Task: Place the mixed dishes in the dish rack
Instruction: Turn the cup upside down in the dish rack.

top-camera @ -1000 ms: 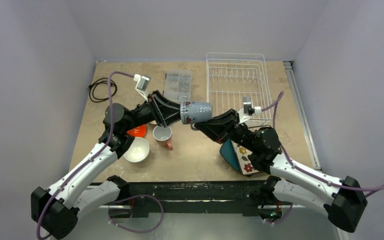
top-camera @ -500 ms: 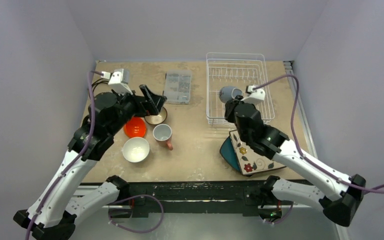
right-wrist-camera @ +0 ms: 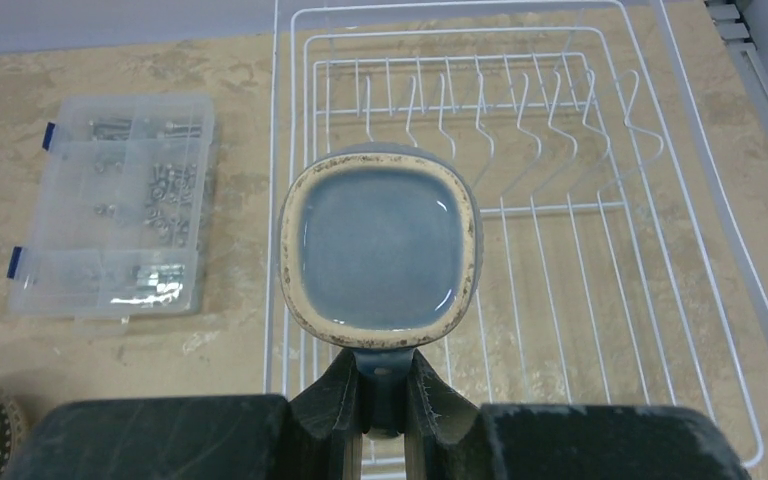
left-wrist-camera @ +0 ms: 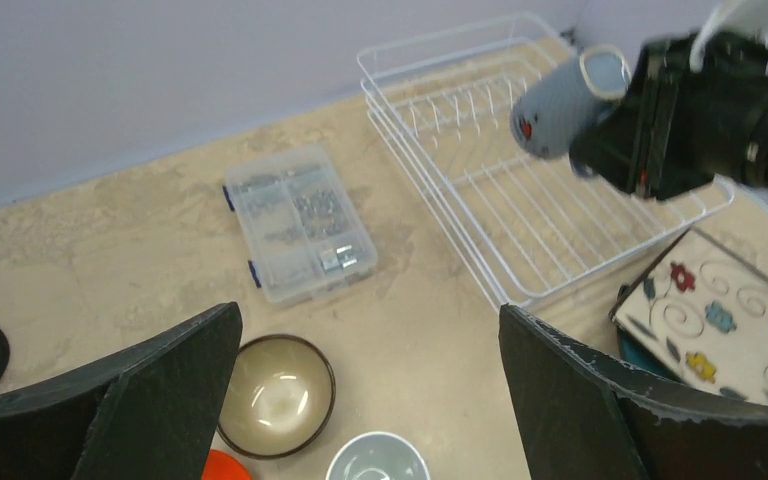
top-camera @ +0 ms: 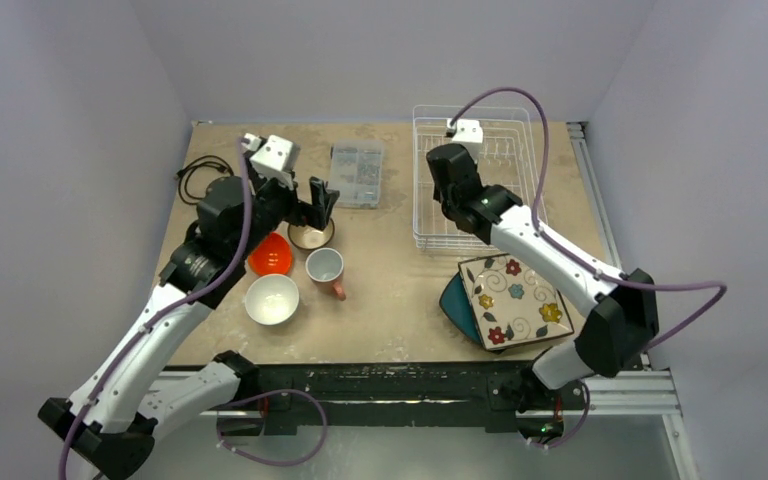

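Dishes are all outside the rack (top-camera: pixel 505 140) so far: its wire floor and tines are bare in every view. The grey mug (right-wrist-camera: pixel 380 245) is the first on its way. It hangs in the air on its side over the rack's left part, with the right tool (right-wrist-camera: pixel 385 400) clamped on what looks like its handle. I judge the task barely begun, with this mug not yet set down.

Left on the table are the brown bowl (top-camera: pixel 311 235), orange bowl (top-camera: pixel 271 255), white bowl (top-camera: pixel 272 298) and pink mug (top-camera: pixel 326 267), clustered at the left. The floral plate (top-camera: pixel 515 297) lies on the teal plate (top-camera: pixel 454 300) at the near right. No green plate shows.

The left tool (top-camera: pixel 320 200) hovers over the brown bowl, jaws wide apart and empty.

For room, the rack sits at the far right, close to the table's right edge. Its tines run along the far side, so the near half gives open floor for the mug. The clear box (top-camera: pixel 357 173) lies just left of the rack, apart from it. The plates sit near the table's front edge, just below the rack, so the right arm has little slack there. The bowls stand close together, and a cable (top-camera: pixel 195 178) lies at the far left.
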Motion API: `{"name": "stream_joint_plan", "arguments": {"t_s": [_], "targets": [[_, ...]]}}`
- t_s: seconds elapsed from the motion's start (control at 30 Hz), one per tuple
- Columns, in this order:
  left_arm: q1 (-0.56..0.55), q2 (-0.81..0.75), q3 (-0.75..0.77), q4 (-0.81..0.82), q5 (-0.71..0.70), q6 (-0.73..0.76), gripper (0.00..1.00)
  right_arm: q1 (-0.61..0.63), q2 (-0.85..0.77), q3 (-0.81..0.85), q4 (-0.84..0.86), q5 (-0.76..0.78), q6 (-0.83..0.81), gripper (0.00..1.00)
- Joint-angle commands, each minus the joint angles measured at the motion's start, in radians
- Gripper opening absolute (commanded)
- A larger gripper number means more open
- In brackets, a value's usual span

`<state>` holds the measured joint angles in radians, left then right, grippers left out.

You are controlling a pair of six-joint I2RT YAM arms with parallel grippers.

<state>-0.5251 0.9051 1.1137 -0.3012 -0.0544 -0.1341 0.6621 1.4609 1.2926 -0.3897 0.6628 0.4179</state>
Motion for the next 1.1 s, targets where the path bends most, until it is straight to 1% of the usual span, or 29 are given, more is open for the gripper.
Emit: {"name": "stream_joint_plan", "arguments": {"t_s": [0.0,0.1,0.27,0.4,0.57,0.73,0.9,1.07], "targets": [[-0.004,0.007,-0.015,0.063,0.079,0.069,1.00,-0.027,0.127,0.191,0.016,-0.034,-0.075,0.00],[-0.005,0.018,-0.026,0.072,0.094,0.058,1.00,-0.055,0.241,0.314,-0.008,-0.045,-0.097,0.00],[-0.005,0.031,-0.025,0.070,0.067,0.062,1.00,-0.091,0.394,0.452,0.063,-0.039,-0.193,0.00],[-0.003,0.048,-0.014,0.058,0.074,0.073,1.00,-0.143,0.507,0.600,0.008,-0.092,-0.189,0.00],[-0.003,0.053,-0.009,0.054,0.073,0.079,1.00,-0.194,0.618,0.730,-0.031,-0.135,-0.207,0.00],[-0.004,0.062,-0.009,0.055,0.073,0.087,1.00,-0.243,0.693,0.822,-0.051,-0.230,-0.206,0.00],[-0.001,0.073,-0.008,0.057,0.066,0.094,1.00,-0.263,0.779,0.940,-0.098,-0.249,-0.219,0.00],[-0.001,0.077,-0.008,0.060,0.069,0.093,1.00,-0.276,0.812,0.968,-0.079,-0.259,-0.264,0.00]]}}
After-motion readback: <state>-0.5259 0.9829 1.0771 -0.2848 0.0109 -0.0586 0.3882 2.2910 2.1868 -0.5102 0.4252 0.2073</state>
